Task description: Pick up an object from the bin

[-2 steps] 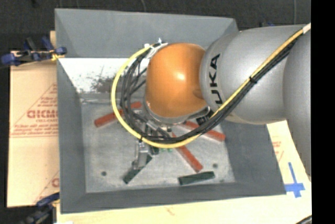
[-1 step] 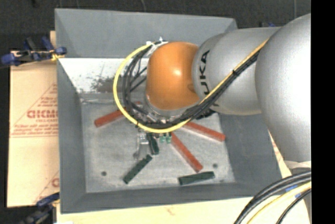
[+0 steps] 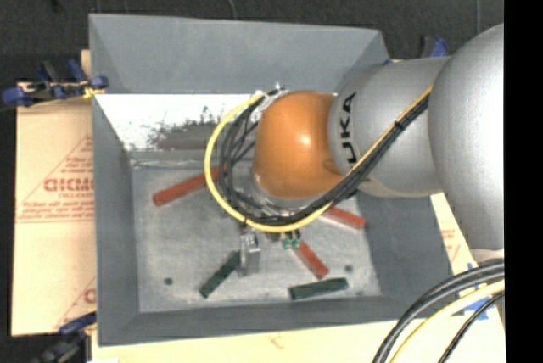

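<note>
Item 1. Grey metal bin (image 3: 114, 209): the sloped walls and flat floor are visible, while the middle of the floor is covered by the arm.

Item 2. Arm (image 3: 424, 132): silver, entering from the right. An orange cover (image 3: 293, 145) sits at the wrist, and a yellow cable (image 3: 214, 151) loops round its left side. Together they hide the wrist mechanics and whatever lies beneath.

Item 3. Pincer (image 3: 249, 255): a small grey metal tip showing just below the cover, low over the floor. Open or closed: cannot be told, because the part is small and half masked by cables.

Item 4. Dark green bar (image 3: 219, 276): lies slanted on the front-left floor, with its upper end just beside the pincer tip. Contact cannot be made out.

Item 5. Second dark green bar (image 3: 318, 289): lies nearly level by the front wall, right of centre, well apart from the pincer.

Item 6. Left red bar (image 3: 178, 190): slanted, with its right end running under the cable loop and cut off there.

Item 7. Right red bar (image 3: 346, 219): its left part is hidden under the arm.

Item 8. Short red bar (image 3: 312, 260): slanted, to the right of the pincer, with its upper end lost among the cables.

Item 9. Small green piece (image 3: 291, 242): sits at the cable ends. It is unclear whether it is a loose thing or a robot part.
</note>
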Available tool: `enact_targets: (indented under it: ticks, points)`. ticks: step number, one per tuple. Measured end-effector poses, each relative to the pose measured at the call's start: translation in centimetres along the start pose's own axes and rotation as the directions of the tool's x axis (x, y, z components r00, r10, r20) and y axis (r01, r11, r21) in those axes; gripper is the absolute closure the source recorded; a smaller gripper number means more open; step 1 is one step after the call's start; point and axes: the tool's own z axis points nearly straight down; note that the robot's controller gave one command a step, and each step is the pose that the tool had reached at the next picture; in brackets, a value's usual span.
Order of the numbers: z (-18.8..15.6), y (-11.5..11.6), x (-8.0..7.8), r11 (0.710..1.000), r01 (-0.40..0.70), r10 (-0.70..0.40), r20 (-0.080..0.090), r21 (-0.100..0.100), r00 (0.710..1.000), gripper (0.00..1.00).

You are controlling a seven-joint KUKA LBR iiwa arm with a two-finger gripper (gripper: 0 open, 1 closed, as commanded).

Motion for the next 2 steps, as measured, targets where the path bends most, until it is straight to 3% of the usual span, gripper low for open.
enact_targets:
  ticks: [1, 2]
  points:
    - [2.3, -3.5, -0.9, 0.978, 0.209, -0.209, 0.0, 0.0, 0.978, 0.0]
    - [4.2, 1.1, 5.7, 0.957, 0.289, -0.289, 0.005, -0.003, 0.957, 1.0]
